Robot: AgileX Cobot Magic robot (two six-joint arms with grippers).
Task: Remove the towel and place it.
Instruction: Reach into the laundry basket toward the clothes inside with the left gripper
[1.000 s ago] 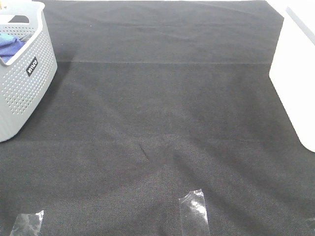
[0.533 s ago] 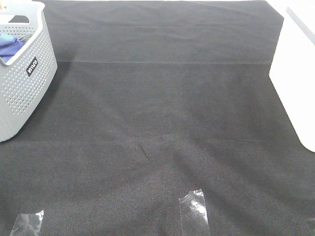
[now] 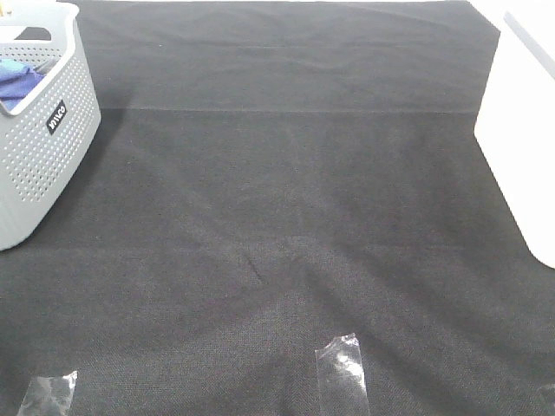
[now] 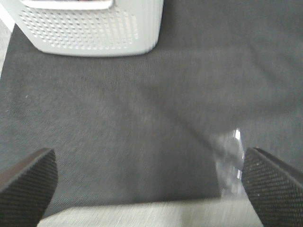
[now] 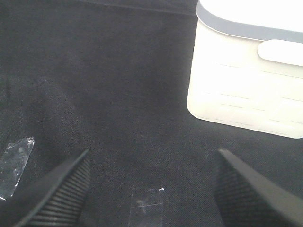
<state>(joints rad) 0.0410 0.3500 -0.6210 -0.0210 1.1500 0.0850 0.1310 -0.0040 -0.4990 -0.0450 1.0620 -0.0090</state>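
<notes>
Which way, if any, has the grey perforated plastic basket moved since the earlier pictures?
No. The basket keeps its place against the clear tape strip.

Looks like a lab test setup: black cloth (image 3: 286, 217) spread flat, clear tape marks (image 3: 342, 373) at 6 o'clock, grey basket (image 3: 39, 165) at 10 o'clock, white bin (image 3: 525, 147) at 3 o'clock.

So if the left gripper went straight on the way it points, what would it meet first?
Probably the black mat, short of the grey perforated basket: the left gripper, jaws open, looks angled down at bare cloth. If its line is flatter than it seems, the basket's wall comes first.
</notes>
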